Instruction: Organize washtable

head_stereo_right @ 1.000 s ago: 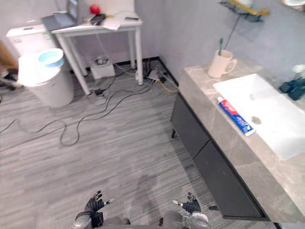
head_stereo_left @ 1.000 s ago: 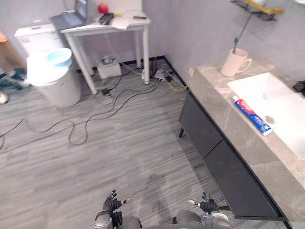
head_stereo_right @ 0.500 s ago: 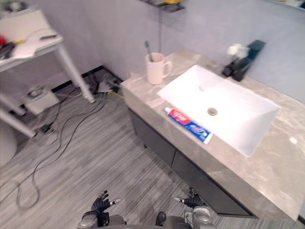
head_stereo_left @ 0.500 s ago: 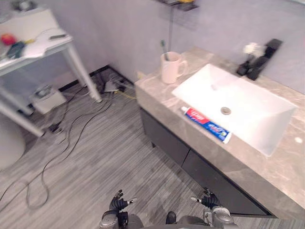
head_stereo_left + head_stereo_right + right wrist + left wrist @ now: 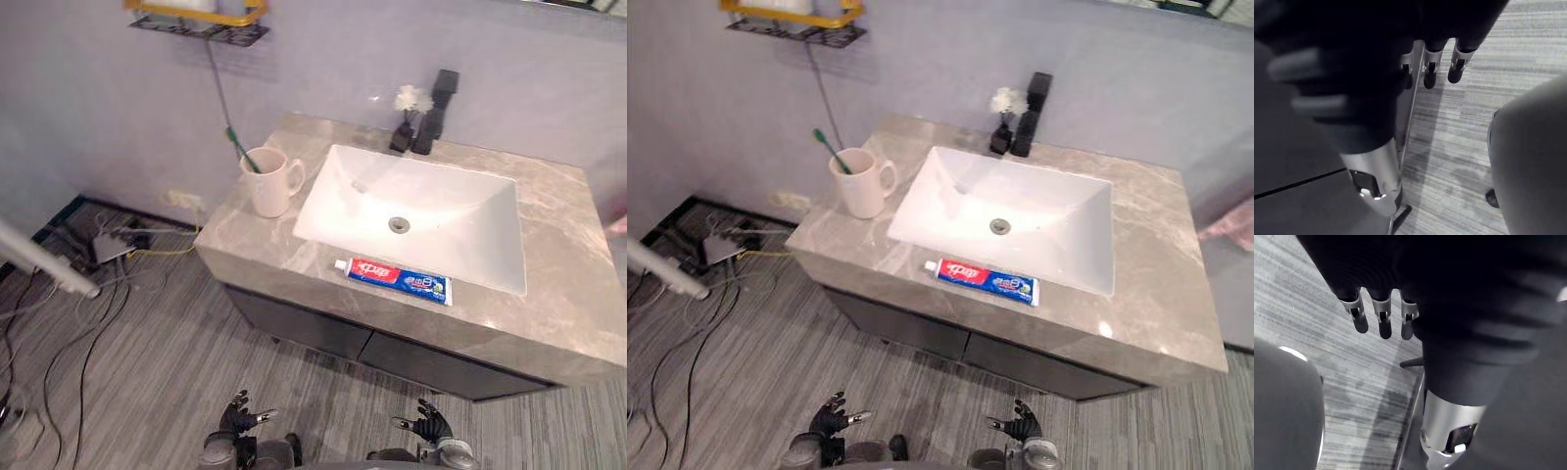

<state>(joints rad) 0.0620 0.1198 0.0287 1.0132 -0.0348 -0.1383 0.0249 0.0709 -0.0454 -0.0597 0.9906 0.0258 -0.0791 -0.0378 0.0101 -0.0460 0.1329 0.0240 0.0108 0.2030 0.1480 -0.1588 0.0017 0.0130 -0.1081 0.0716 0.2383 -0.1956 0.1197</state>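
Mug (image 5: 269,183) left of sink (image 5: 477,217); toothpaste (image 5: 392,280) before it; faucet (image 5: 438,111) behind

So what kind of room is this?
Most likely a bathroom. A white sink sits in a grey stone counter, a mug holds a toothbrush, and a toothpaste tube lies by the sink's front edge.

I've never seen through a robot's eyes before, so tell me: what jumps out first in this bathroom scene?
The white sink in the grey stone counter draws the eye first, with a red and blue toothpaste tube lying along its front edge. At the counter's left end stands a cream mug holding a green toothbrush. Low down, the left hand and right hand hang open above the floor, holding nothing.
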